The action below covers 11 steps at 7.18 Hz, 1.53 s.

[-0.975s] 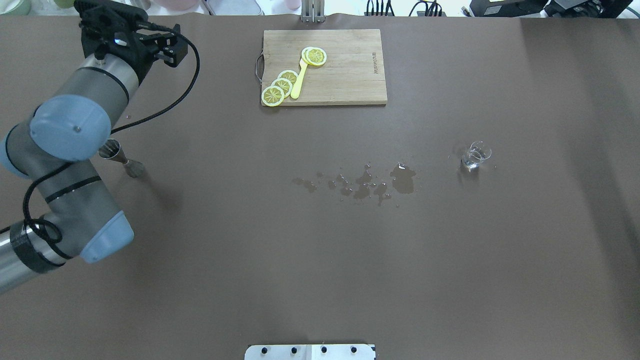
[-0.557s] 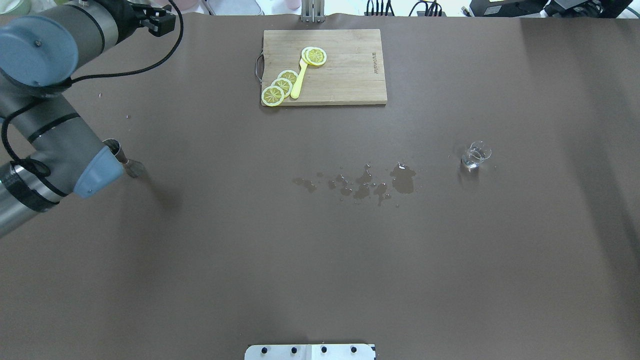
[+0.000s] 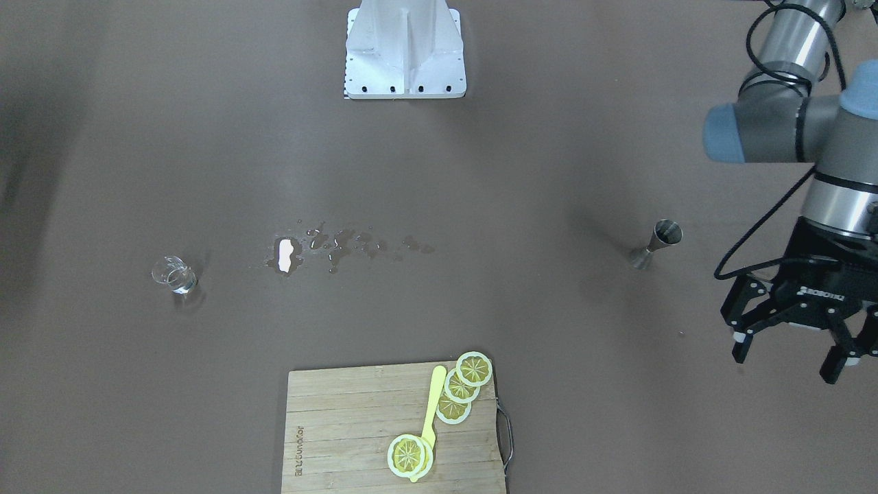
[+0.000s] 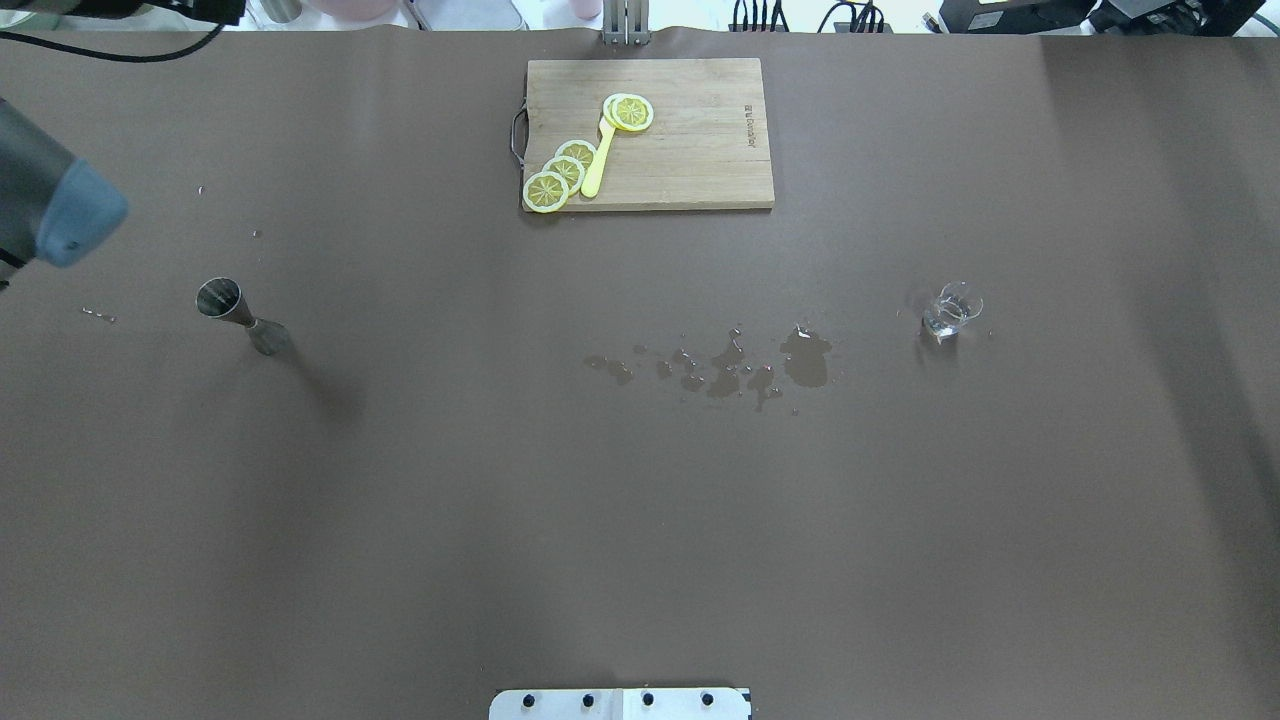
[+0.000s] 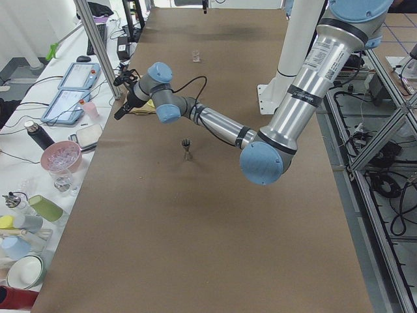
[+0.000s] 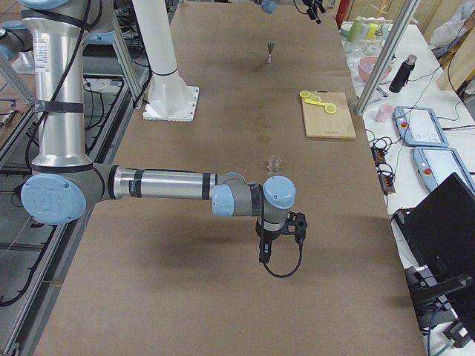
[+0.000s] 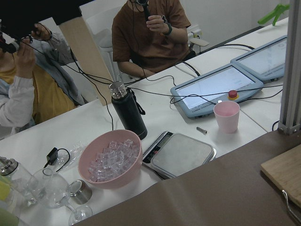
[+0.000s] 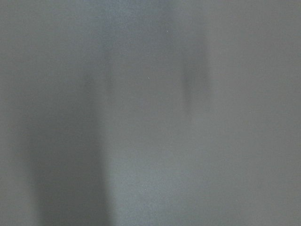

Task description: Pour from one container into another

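The small clear glass cup with a pouring lip (image 4: 950,310) stands upright toward the robot's right end of the bench (image 4: 640,520), about midway between its near and far edges. The shiny steel hourglass-shaped jigger (image 4: 240,318) stands upright toward the left end, well apart from the cup. Each vessel thus sits on the side of one arm, which looks like an arrangement that lets either arm reach its own without crossing. Neither is held. The left claw (image 3: 787,363) hangs above the far left corner of the bench, beyond the jigger, with its jaws spread wide and nothing between them; its wrist camera looks off the bench at a pink bowl of ice cubes (image 7: 110,157) and seated people. The right claw (image 6: 280,236) shows only in the side view, low over the right end past the cup, and it is open. A patch of wet splashes (image 4: 740,365) lies on the bench between the two vessels, nearer the cup. At the middle of the far edge rests a wooden cutting board (image 4: 700,150) carrying yellow lemon slices (image 4: 560,172) and a yellow plastic spoon (image 4: 598,165), clear of any pouring path. Whether the cup holds liquid is too faint to judge.
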### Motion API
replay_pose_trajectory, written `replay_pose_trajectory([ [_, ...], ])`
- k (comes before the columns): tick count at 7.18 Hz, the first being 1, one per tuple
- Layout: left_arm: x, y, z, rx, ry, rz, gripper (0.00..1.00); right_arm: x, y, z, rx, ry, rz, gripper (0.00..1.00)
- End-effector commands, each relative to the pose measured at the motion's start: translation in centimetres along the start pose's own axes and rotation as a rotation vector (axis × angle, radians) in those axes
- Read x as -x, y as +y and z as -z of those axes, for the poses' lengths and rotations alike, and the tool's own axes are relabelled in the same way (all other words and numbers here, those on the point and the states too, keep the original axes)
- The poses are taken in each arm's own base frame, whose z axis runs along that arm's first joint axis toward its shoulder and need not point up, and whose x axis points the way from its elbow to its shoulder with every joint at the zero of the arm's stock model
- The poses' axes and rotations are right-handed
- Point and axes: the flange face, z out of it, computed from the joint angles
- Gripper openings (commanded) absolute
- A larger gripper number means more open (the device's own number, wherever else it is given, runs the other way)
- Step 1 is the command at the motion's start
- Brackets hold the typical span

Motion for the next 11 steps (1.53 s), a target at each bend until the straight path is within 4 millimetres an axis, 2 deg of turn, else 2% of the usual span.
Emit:
replay_pose_trajectory([
  [1,7.8,2.6,-0.1,0.226,0.021,0.157,0.99,0.0,0.0,0.0,0.000,0.000,0.000,1.00],
  [2,9.8,3.0,0.3,0.285,-0.025,0.216,0.99,0.0,0.0,0.0,0.001,0.000,-0.001,1.00],
  [3,12.2,5.3,0.9,0.341,-0.008,0.271,0.99,0.1,-0.1,0.0,0.001,0.000,0.001,1.00],
  [4,15.9,8.2,1.8,0.419,-0.038,0.314,0.99,0.0,0.0,-0.3,0.005,0.001,0.000,1.00],
  [5,19.4,12.9,2.4,0.491,-0.039,0.224,0.99,-0.2,0.0,-0.4,0.009,0.001,-0.003,1.00],
  [6,23.5,15.0,4.4,0.542,-0.070,0.239,0.99,-0.3,0.0,-0.6,0.011,0.002,-0.005,1.00],
  [7,26.1,16.7,5.8,0.569,-0.083,0.246,0.99,-0.2,-0.1,-0.5,0.009,0.001,-0.004,1.00],
  [8,27.7,19.6,6.9,0.588,-0.083,0.262,0.99,-0.2,-0.1,-0.5,0.006,0.001,-0.002,1.00],
  [9,28.2,22.5,7.4,0.631,-0.078,0.308,0.99,-0.2,-0.1,-0.5,-0.012,-0.002,0.014,1.00],
  [10,29.6,26.6,8.2,0.651,-0.082,0.330,0.99,-0.3,-0.2,-0.6,-0.015,-0.003,0.017,1.00],
  [11,29.9,28.4,8.9,0.640,-0.080,0.345,0.99,-0.3,-0.1,-0.6,-0.016,-0.003,0.017,1.00],
])
